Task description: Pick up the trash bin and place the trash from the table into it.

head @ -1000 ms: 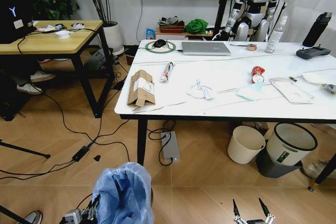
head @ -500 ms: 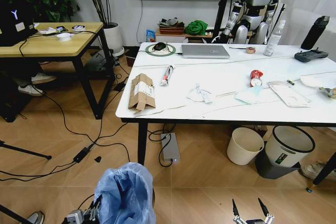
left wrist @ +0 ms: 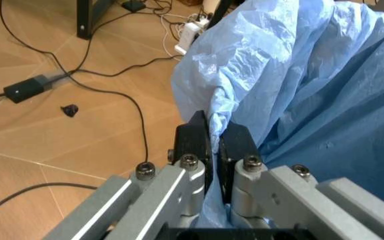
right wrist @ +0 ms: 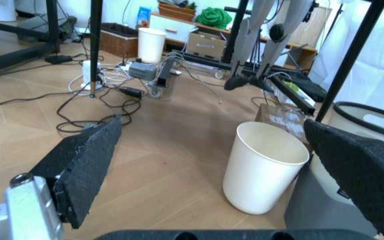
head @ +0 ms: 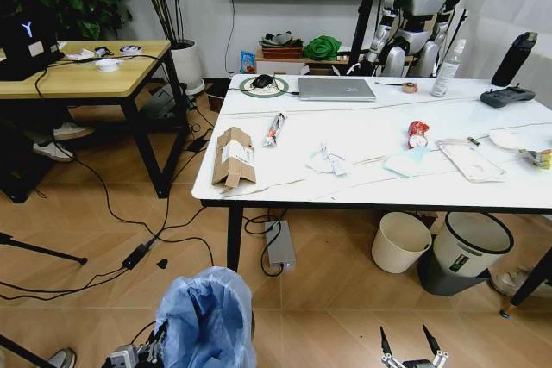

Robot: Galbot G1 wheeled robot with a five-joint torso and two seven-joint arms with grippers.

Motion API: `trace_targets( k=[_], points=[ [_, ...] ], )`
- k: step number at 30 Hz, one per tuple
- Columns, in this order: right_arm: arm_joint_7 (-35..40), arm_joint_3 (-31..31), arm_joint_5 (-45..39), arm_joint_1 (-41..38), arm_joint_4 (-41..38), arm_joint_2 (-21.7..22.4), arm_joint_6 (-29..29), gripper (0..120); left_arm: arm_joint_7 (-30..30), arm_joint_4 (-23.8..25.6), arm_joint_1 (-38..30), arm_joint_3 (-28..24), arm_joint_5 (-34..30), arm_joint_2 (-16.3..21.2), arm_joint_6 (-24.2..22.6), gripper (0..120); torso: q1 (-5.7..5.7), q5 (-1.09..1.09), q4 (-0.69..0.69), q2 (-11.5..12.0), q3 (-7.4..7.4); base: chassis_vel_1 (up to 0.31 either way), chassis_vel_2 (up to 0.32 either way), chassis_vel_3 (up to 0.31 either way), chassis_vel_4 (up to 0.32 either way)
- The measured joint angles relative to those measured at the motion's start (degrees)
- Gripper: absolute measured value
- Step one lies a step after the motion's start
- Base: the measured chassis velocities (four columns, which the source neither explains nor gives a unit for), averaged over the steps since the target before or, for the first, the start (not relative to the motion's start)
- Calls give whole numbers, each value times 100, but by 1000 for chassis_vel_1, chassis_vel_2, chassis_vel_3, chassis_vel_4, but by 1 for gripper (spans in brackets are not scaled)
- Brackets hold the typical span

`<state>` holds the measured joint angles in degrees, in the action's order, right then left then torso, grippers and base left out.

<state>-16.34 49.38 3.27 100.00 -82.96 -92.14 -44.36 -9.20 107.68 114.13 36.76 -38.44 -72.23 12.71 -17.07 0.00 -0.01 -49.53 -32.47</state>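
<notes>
Trash bin [head: 205, 316] — its bag apparently pinched in the left gripper [left wrist: 213, 134] — right gripper [head: 410, 342] spread.

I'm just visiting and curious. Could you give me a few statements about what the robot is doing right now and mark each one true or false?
1. The left gripper has its fingers shut on the trash bin's blue bag. True.
2. The right gripper holds the cardboard box. False: it is open and empty, low near the floor; the box lies on the table.
3. The trash bin stands on the table. False: it is down by the floor, in front of the table.
4. A cream bin stands under the table. True.
</notes>
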Motion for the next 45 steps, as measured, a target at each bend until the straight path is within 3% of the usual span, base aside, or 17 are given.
trace_targets(
  k=[18, 45],
  points=[
    [0, -4, 4, -25, 20, 0, 11, 100, -11, 0, -12, 3, 16, -1, -15, 0, -154, 0, 0, -353, -199, 0, 0, 0, 0],
    [2, -3, -4, -45, 58, 0, 5, 100, -50, 10, -10, 10, 13, -10, -22, 0, -523, 0, 0, -1211, -688, 0, 0, 0, 0]
  ],
)
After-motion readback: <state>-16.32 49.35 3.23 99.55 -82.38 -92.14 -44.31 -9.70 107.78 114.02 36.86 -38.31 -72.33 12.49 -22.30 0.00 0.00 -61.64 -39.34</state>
